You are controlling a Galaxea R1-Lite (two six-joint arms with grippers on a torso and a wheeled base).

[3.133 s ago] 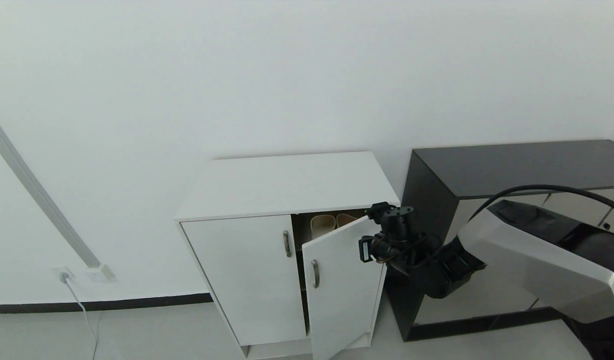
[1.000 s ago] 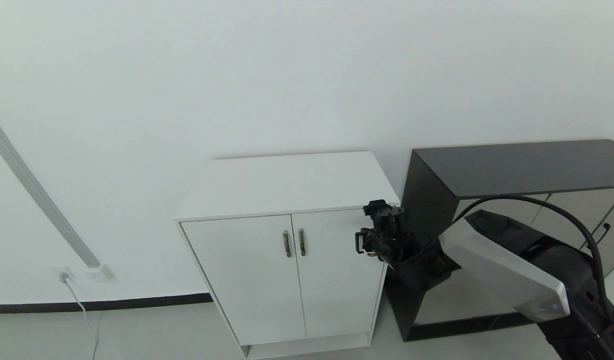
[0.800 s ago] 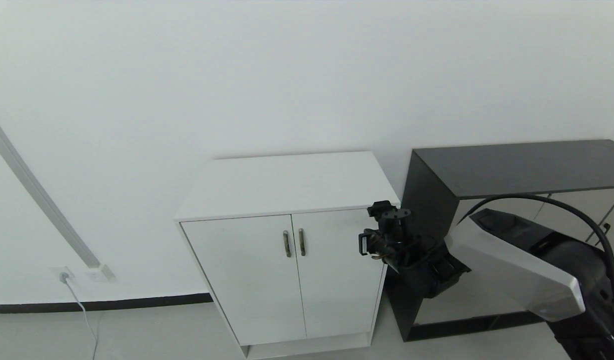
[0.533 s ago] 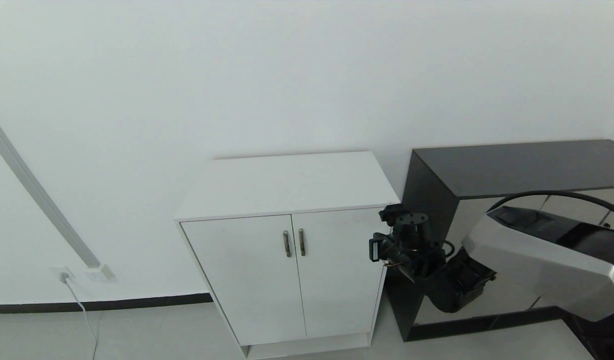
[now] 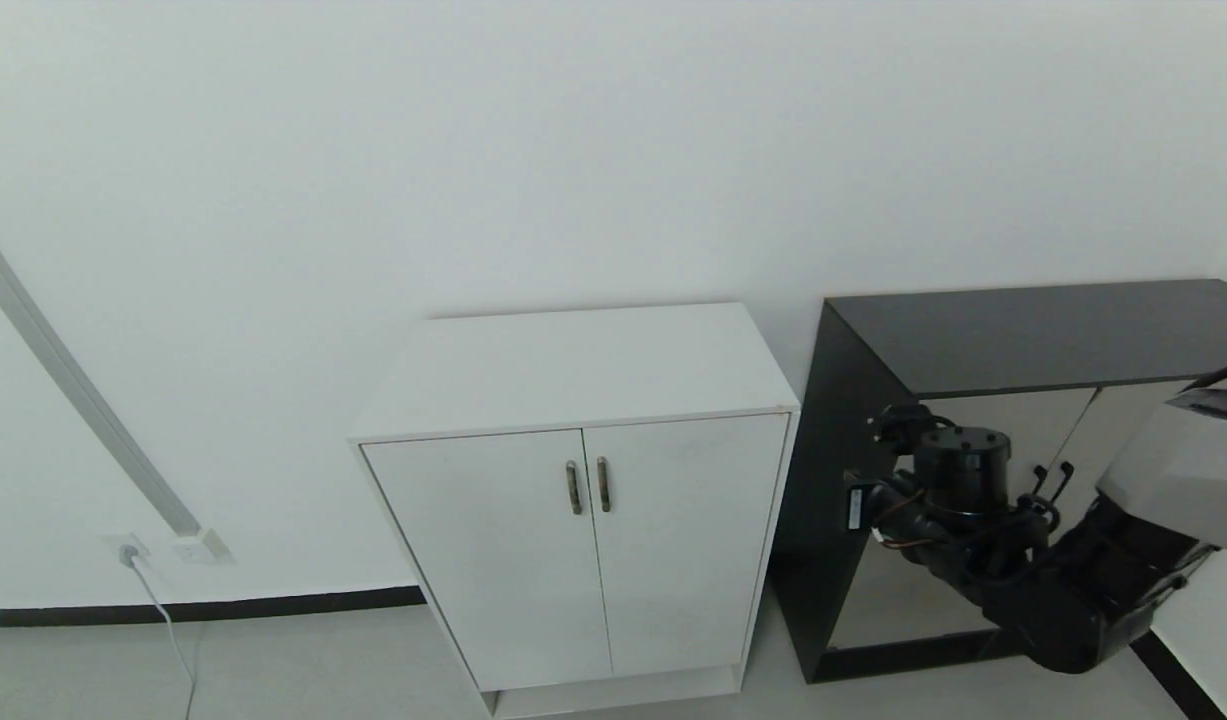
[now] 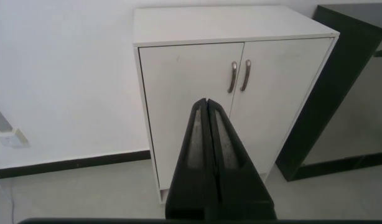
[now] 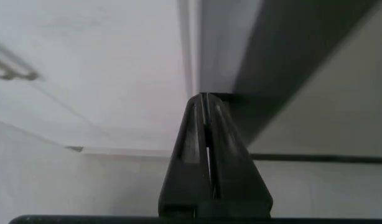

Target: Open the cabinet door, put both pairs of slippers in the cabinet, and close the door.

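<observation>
The white cabinet stands against the wall with both doors shut and the two handles side by side at the middle; its inside is hidden. My right gripper hangs shut and empty to the right of the cabinet, in front of the black sideboard, apart from the door. In the right wrist view its fingers are pressed together near the white cabinet's right edge. My left gripper is shut and empty, well back from the cabinet and facing its doors.
A black sideboard with mirrored fronts stands close on the cabinet's right. A wall socket with a white cable sits low on the left wall. Grey floor lies open in front of the cabinet.
The right door, ajar 3 s ago with slippers visible inside, was shut by 1 s ago. Since then my right gripper has drawn back rightward from the door to the sideboard.
</observation>
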